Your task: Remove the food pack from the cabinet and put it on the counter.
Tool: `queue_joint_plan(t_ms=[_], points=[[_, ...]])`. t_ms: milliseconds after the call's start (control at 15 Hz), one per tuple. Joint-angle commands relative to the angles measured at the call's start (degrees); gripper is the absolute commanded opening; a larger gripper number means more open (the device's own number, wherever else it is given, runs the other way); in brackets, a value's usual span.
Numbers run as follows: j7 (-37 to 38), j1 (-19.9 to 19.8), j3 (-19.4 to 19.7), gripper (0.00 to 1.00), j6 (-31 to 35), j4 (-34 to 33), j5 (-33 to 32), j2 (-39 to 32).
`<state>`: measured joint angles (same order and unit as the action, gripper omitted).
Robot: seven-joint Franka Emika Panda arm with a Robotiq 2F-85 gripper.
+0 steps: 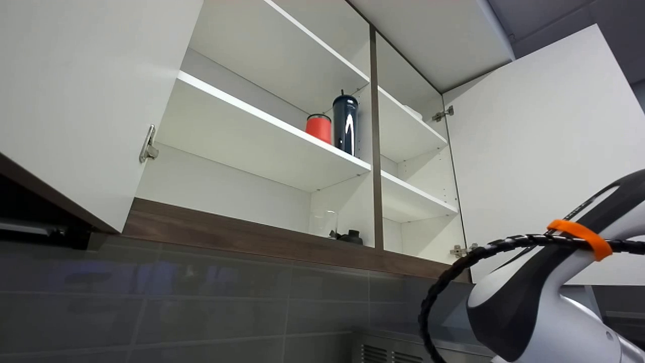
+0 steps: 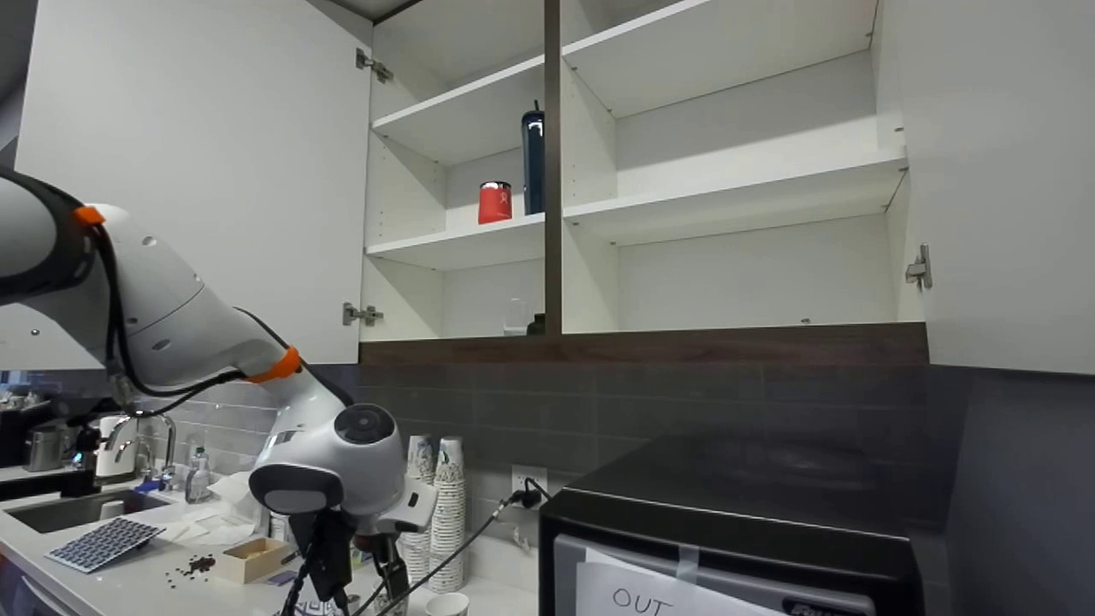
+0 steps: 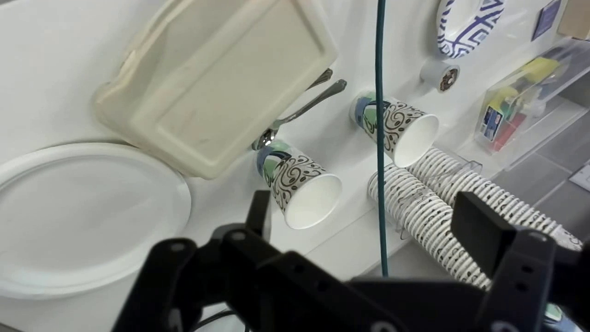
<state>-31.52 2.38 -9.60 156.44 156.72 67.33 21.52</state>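
Note:
The cabinet (image 1: pixel 252 229) stands with its doors open in both exterior views; its brown bottom edge (image 2: pixel 736 346) runs above the tiles. A cream-white clamshell food pack (image 3: pixel 239 92) lies on the white counter (image 3: pixel 50 78) in the wrist view, apart from the fingers. It does not show in the exterior views. On an upper shelf a sliver of a white thing (image 1: pixel 413 112) shows; too little to tell what it is. My gripper (image 3: pixel 368 216) is open and empty, with fingers wide apart, low over the counter; it also shows in an exterior view (image 2: pixel 364 577).
A red cup (image 1: pixel 318 128) and dark blue bottle (image 1: pixel 345 123) stand on a shelf. On the counter are a white oval plate (image 3: pixel 92 216), paper cups (image 3: pixel 299 184), spoons (image 3: pixel 313 103) and cup stacks (image 3: pixel 424 216). A black oven (image 2: pixel 727 505) stands beside the arm.

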Motion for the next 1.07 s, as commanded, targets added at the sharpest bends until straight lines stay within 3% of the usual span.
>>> queue_joint_plan(t_ms=[0, 267, 600, 1000], points=[[-0.1, -0.1, 0.2, 1.0, 0.0, 0.0, 0.0, -0.3], [-0.7, 0.4, 0.2, 1.0, 1.8, 0.1, 1.9, -0.5], [-1.4, -0.1, -5.2, 1.0, 2.5, 1.8, -10.5, -0.6], [-1.9, -4.6, -13.8, 1.0, 10.9, 0.6, -19.7, -4.5]])
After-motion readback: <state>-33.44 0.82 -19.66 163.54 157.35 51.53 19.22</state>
